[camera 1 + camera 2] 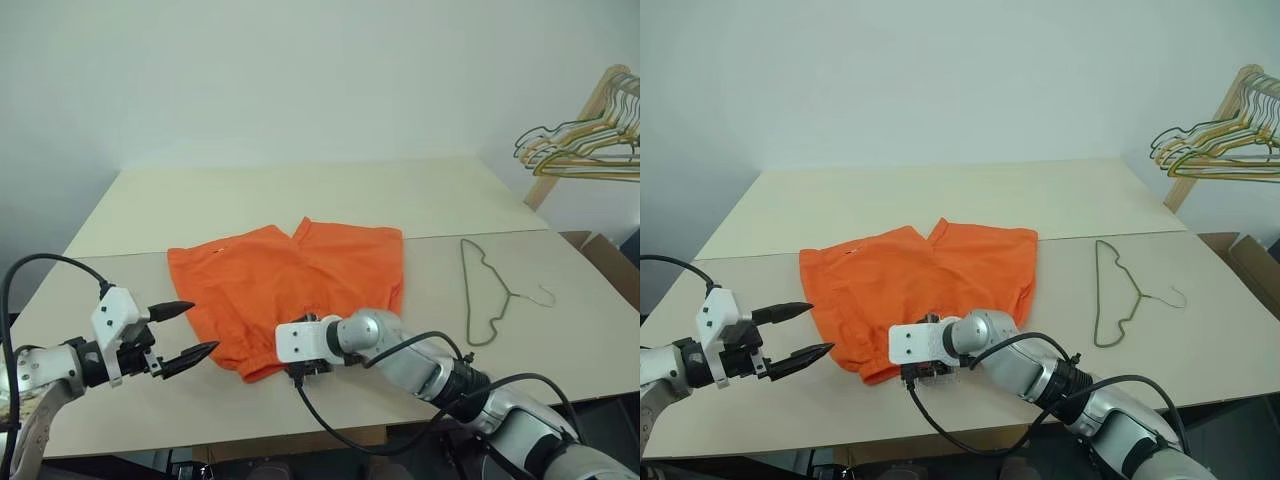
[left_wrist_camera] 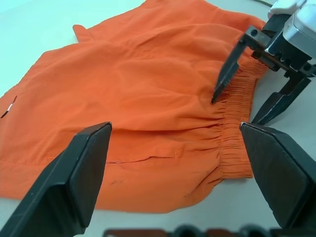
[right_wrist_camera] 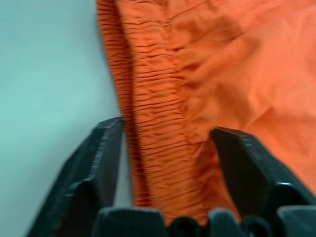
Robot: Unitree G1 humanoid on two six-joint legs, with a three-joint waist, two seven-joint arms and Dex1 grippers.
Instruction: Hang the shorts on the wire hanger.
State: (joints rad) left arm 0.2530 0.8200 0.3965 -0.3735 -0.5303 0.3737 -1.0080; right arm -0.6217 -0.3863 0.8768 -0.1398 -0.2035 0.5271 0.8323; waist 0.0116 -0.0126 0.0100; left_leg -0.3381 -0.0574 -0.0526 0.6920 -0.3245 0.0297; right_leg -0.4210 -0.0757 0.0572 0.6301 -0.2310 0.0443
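Observation:
The orange shorts (image 1: pixel 290 275) lie flat in the middle of the table, their gathered waistband (image 2: pixel 234 143) toward the near edge. My right gripper (image 2: pixel 236 111) is open and straddles that waistband: one finger tip rests on the cloth just inside the elastic, the other stands on the table beyond its edge. In the right wrist view the waistband (image 3: pixel 153 128) runs between the two fingers with a gap on each side. My left gripper (image 1: pixel 203 327) hovers open to the left of the shorts, pointing at them, with nothing in it. The wire hanger (image 1: pixel 510 294) lies flat on the table to the right of the shorts.
The pale table (image 1: pixel 300 200) stretches back to a white wall. At the far right a wooden rack carries a bunch of gold and green wire hangers (image 1: pixel 585 140). A cardboard box (image 1: pixel 610 260) sits beyond the table's right edge.

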